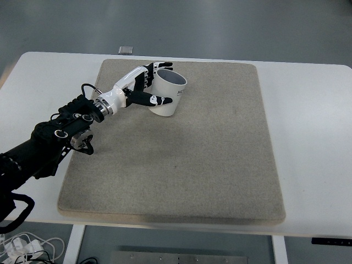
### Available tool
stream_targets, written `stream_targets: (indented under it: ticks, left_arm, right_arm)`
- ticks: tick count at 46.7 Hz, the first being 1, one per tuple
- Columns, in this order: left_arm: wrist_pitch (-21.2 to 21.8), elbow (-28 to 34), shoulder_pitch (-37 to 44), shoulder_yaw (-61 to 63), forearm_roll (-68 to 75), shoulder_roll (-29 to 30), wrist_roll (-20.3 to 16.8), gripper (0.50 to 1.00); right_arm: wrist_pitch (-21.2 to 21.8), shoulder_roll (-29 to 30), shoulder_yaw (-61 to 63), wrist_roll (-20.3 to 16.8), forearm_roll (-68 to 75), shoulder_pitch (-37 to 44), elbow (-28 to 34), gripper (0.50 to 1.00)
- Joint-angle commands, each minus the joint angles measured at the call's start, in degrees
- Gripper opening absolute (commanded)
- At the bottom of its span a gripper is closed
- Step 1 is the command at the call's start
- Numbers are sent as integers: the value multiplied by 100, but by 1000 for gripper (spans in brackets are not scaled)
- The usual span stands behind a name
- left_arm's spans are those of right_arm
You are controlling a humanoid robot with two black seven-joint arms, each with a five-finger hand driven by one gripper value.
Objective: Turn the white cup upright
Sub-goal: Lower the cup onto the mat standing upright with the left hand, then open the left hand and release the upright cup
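Note:
The white cup (170, 91) stands near the back of the beige mat (220, 165) with its grey-lined mouth facing up and tilted slightly away from me. My left hand (155, 83) reaches in from the lower left and wraps the cup's left side. The thumb (157, 100) lies across the front wall and the other fingers (147, 72) curl behind the rim. The right arm does not show.
The mat covers most of a white table (313, 137). A small grey square object (126, 50) lies just beyond the table's far edge. Cables (25, 245) hang below the table's front left corner.

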Motion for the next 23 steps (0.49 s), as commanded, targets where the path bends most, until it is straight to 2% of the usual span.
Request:
stream_targets:
  ticks: [1,23]
  left_arm:
    - [-8,-10,1,-2,-1,4,0,992]
    - [-43,-370,-87,-239,-63,250,0,992]
  right_arm:
    - [0,0,0,0,0,0,0,952]
    - [0,0,0,0,0,0,0,952]
